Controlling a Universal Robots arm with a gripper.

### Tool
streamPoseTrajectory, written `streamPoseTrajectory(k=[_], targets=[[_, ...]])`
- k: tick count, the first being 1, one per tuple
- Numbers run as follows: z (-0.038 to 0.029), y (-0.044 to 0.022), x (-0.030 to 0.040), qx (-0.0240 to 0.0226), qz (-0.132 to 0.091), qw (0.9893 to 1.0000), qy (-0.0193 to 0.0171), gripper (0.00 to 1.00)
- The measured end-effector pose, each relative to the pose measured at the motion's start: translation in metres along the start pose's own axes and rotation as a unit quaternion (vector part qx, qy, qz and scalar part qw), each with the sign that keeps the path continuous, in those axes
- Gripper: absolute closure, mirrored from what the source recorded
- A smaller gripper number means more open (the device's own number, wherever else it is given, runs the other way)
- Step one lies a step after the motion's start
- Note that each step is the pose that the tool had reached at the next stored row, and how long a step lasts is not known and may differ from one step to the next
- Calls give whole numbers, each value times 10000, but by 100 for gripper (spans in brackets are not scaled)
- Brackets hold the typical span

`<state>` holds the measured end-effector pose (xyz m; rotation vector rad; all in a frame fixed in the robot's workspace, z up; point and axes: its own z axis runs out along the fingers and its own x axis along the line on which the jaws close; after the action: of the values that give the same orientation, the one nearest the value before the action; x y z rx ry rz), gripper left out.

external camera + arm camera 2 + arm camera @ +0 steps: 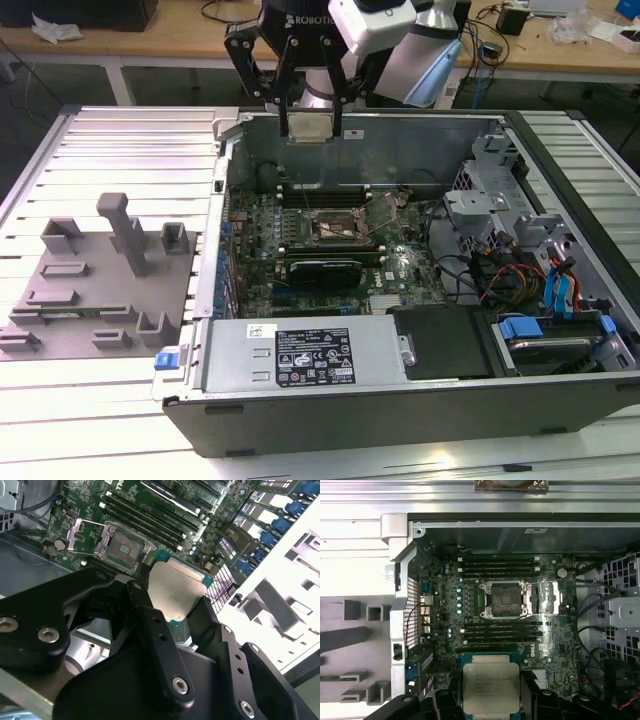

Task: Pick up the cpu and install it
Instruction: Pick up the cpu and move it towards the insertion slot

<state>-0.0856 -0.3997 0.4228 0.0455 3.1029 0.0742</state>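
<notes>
High over the far side of the open computer case (400, 415), as the exterior view has it, the end effector (308, 128) is hanging with its two black fingers (284, 100) clamping the cpu (308, 127) by opposite edges. Both wrist views are showing the chip's silver metal top (its teal rim is peeking out around the plate), pinched between them and clear of everything below. Down on the green motherboard (260, 250), the socket (335, 228) is lying open, its metal frame (385, 212) tipping up toward the exterior view's right; the cpu is sitting well apart from it, up in the air. Dark memory slots (500, 566) are running along both sides of the socket. Off to the exterior view's left of the case, a grey fixture tray (90, 290) is resting on the ribbed tabletop (100, 425).
</notes>
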Motion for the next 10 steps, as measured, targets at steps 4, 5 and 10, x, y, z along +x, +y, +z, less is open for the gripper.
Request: streamPoseTrajectory(k=[4,5,10], targets=[[94,-4,-2,15,-1,10000,-1,45],[113,-5,-2,17,-1,10000,-1,45],[225,-10,-8,22,-2,10000,-1,45]])
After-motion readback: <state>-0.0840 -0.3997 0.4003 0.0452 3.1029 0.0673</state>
